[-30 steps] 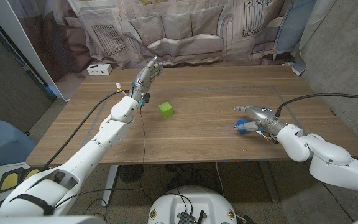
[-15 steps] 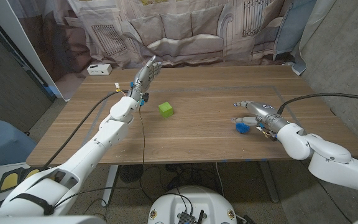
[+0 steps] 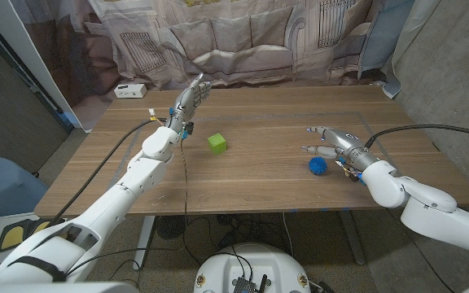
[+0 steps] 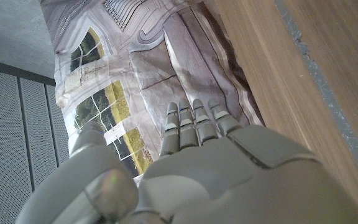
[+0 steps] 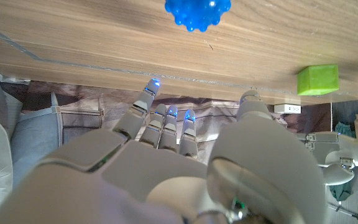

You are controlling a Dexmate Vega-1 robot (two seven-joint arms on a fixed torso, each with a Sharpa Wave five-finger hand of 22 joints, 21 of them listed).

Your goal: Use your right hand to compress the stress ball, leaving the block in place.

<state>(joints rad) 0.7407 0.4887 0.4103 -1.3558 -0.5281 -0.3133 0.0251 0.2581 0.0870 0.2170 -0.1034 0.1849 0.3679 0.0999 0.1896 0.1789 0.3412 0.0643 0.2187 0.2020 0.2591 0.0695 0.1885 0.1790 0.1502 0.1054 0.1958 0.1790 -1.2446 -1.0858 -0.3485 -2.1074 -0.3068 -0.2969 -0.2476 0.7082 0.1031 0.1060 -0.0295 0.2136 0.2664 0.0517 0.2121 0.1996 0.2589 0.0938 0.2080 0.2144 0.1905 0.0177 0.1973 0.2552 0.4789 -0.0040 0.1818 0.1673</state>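
A blue knobbly stress ball (image 3: pixel 317 166) lies on the wooden table (image 3: pixel 259 187) at the right, also visible as the stress ball (image 5: pixel 197 12) in the right wrist view. My right hand (image 3: pixel 335 144) hovers just behind and above it, fingers spread, holding nothing. A green block (image 3: pixel 216 144) sits near the table's middle, seen too as the block (image 5: pixel 317 79) in the right wrist view. My left hand (image 3: pixel 190 98) is raised over the back left of the table, fingers straight and together, apart from the block; its palm shows as my left hand (image 4: pixel 191 174) in the left wrist view.
A white box (image 3: pixel 130 90) stands at the table's far left corner. A black cable (image 3: pixel 187 175) runs along my left arm and over the front edge. A printed curtain (image 3: pixel 243 41) hangs behind the table. Tape lines mark the tabletop.
My right hand has let go of the stress ball and lifted off it. The ball now lies bare on the table. The left hand and the block have not moved.
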